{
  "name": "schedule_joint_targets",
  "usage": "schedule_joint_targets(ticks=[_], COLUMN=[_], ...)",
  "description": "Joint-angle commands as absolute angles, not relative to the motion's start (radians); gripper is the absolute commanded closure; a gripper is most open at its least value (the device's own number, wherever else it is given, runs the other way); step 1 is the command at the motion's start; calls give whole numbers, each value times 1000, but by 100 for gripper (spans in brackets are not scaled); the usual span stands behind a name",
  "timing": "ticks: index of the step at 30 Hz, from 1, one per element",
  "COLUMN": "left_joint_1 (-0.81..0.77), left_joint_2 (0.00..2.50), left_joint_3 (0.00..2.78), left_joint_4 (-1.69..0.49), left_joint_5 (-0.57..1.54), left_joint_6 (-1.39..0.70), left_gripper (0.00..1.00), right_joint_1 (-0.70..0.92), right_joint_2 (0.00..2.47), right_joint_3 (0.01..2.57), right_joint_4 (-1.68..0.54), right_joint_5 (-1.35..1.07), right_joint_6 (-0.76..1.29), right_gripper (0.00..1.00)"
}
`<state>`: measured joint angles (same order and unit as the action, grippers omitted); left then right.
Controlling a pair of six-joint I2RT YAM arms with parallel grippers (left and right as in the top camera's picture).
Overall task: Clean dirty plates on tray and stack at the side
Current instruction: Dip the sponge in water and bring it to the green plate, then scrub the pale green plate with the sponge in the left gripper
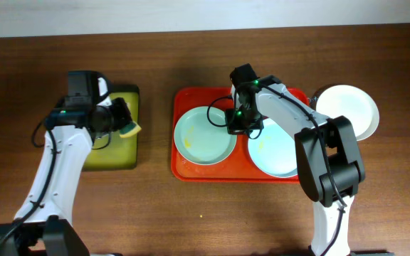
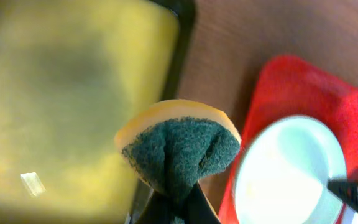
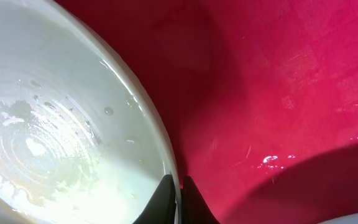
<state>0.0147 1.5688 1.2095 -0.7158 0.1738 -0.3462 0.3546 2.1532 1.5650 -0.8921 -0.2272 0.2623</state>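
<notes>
The red tray (image 1: 184,171) holds a pale mint green plate (image 1: 201,139) on its left and a pale blue plate (image 1: 276,153) on its right. A white plate (image 1: 351,107) lies on the table right of the tray. My right gripper (image 1: 238,128) is shut on the mint green plate's right rim (image 3: 160,149), one finger inside and one outside; yellowish smears show inside. My left gripper (image 1: 123,121) is shut on a yellow sponge with a green scouring face (image 2: 179,152), held over the right edge of the yellow-green tray (image 1: 109,153). The mint plate also shows in the left wrist view (image 2: 291,174).
The black-rimmed yellow-green tray (image 2: 55,93) lies at the left on the brown wooden table (image 1: 155,206). A strip of bare table separates it from the red tray (image 2: 278,74).
</notes>
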Motion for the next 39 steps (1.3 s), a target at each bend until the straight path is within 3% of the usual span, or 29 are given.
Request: schedule_joint_targets(ticks=[1, 5, 12, 30, 39], left_joint_1=[-99, -231, -290, -340, -340], left_joint_2=[1575, 1618, 1750, 1760, 1775], left_joint_3=[1213, 1212, 1212, 1211, 1211], left_joint_4=[-724, -715, -712, -693, -694], left_joint_5=[221, 213, 214, 176, 177], left_joint_6=[-297, -302, -350, -351, -351], left_gripper=[100, 100, 100, 100, 100], right_joint_1=[367, 367, 366, 366, 348], right_joint_2=[2168, 2168, 2168, 2168, 2168], right_joint_3=[1548, 1548, 1548, 1548, 1548], right_joint_4=[-894, -901, -897, -886, -888], right_joint_5=[-213, -213, -213, -205, -172], right_joint_6=[271, 271, 271, 271, 194], right_gripper=[95, 95, 91, 91, 83])
